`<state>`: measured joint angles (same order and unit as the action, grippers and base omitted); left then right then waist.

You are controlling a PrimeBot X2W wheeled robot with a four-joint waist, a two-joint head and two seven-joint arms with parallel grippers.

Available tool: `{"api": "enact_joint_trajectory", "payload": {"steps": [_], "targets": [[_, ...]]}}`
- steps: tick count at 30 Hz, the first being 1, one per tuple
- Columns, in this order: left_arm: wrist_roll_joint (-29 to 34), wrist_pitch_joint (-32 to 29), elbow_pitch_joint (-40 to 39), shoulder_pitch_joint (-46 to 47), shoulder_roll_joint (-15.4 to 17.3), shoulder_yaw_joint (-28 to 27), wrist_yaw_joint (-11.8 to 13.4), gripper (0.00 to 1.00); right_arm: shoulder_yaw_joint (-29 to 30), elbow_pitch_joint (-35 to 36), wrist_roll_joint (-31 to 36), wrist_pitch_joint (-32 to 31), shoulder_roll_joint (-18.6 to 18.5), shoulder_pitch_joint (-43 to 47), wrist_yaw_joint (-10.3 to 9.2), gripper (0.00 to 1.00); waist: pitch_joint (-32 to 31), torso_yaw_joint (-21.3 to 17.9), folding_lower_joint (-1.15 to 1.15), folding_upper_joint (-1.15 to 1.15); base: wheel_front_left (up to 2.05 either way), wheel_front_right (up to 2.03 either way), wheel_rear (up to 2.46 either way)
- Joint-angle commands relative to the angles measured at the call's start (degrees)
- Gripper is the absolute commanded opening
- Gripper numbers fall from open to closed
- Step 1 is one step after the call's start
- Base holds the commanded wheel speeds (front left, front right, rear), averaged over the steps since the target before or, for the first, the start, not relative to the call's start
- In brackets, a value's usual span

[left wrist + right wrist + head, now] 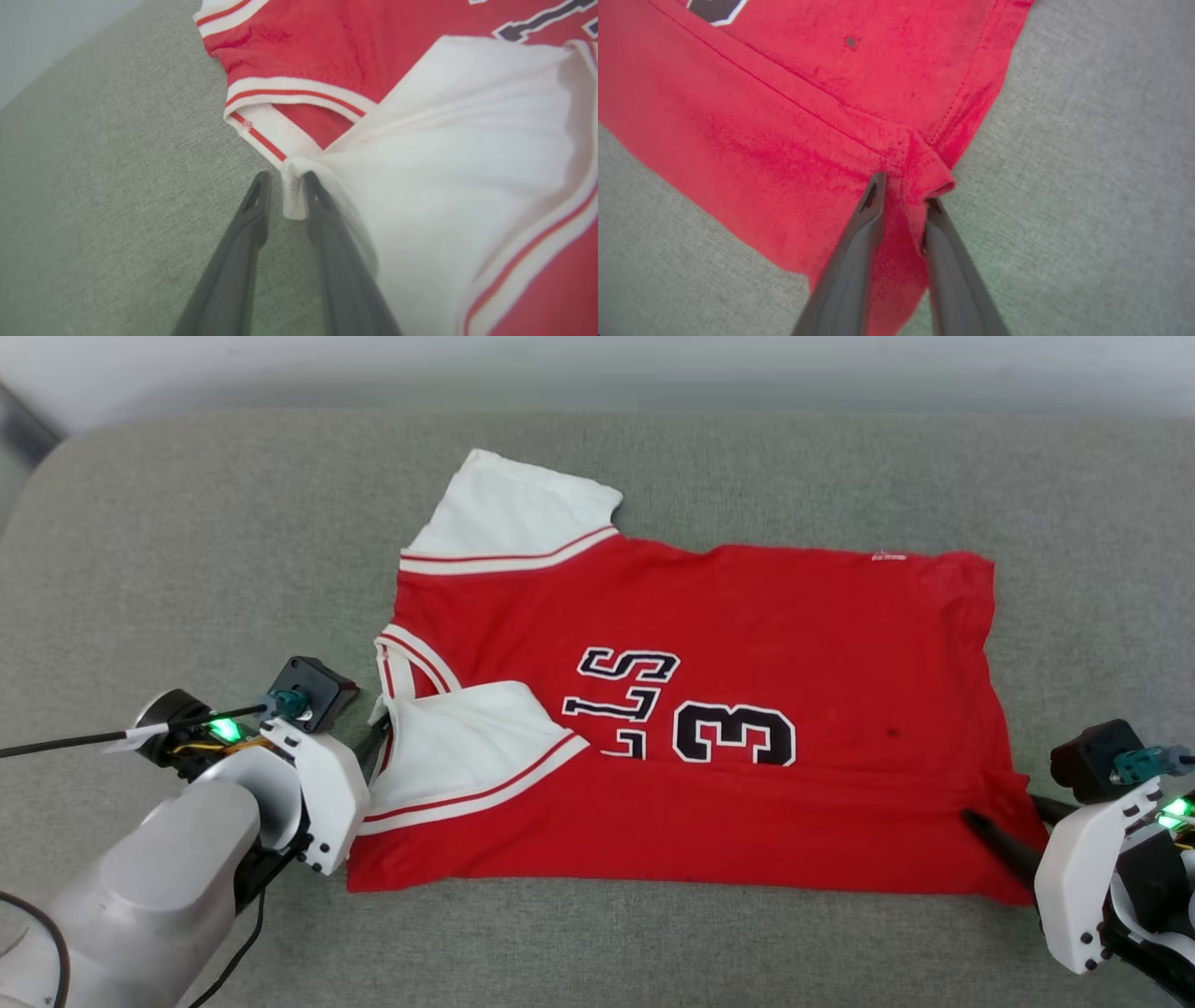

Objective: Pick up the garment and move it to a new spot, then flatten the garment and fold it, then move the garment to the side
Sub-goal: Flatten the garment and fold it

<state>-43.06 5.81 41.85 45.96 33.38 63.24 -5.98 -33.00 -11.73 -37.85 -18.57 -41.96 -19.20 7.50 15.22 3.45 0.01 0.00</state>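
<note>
Garment point(747, 616): lay spread on the grey cushion point(187, 523), near edge folded up over the lower lettering.
Left gripper point(285, 179): sat at the collar end, fingers narrowly parted around a white sleeve fold. Sliver of cushion showed beside one finger, so grip could not be told.
Right gripper point(903, 186): sat at the hem corner, partly open, fingers parted around bunched red cloth.

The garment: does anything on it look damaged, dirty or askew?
Yes. The garment has a small dark spot on the red cloth beside the number 3; stain or hole, I cannot tell. Its near edge is folded over, hiding half the lettering, which fits folding.
</note>
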Motion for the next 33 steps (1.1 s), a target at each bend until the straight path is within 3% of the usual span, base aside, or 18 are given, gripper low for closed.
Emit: {"api": "enact_joint_trajectory", "payload": {"steps": [1,8,12,24,28,33], "targets": [[-0.2,0.4,0.8,0.2,-0.1,0.2,-0.2,1.00,-0.3,-0.2,-0.5,0.7,0.3,0.1,-0.02,1.00,-2.1,0.4,-0.01,0.00,0.00,0.00,0.00],[-1.1,-4.4,-0.5,3.6,1.5,1.5,-1.0,1.00,-0.1,0.1,-1.2,2.9,-0.1,2.5,-0.03,1.00,-7.5,1.7,-0.01,0.00,0.00,0.00,0.00],[-3.1,-13.2,-4.0,6.1,3.3,2.4,-1.3,1.00,0.4,0.3,-1.1,3.2,0.1,3.7,-0.03,1.00,-9.1,2.2,-0.01,0.00,0.00,0.00,0.00],[-17.1,-49.2,-16.2,11.0,6.0,6.2,-1.4,1.00,0.8,2.0,0.5,1.5,1.6,3.8,-0.03,1.00,-9.2,1.6,-0.01,0.00,0.00,0.00,0.00],[-18.8,-56.0,-17.3,10.0,6.1,7.3,-0.2,1.00,0.3,2.6,1.0,1.0,2.1,3.0,-0.03,1.00,-8.3,0.6,-0.01,0.00,0.00,0.00,0.00],[-19.4,-59.5,-17.3,7.8,5.9,8.1,1.0,1.00,-0.3,2.7,1.2,0.5,2.5,2.3,-0.03,1.00,-7.0,-0.7,-0.01,0.00,0.00,0.00,0.00]]}}
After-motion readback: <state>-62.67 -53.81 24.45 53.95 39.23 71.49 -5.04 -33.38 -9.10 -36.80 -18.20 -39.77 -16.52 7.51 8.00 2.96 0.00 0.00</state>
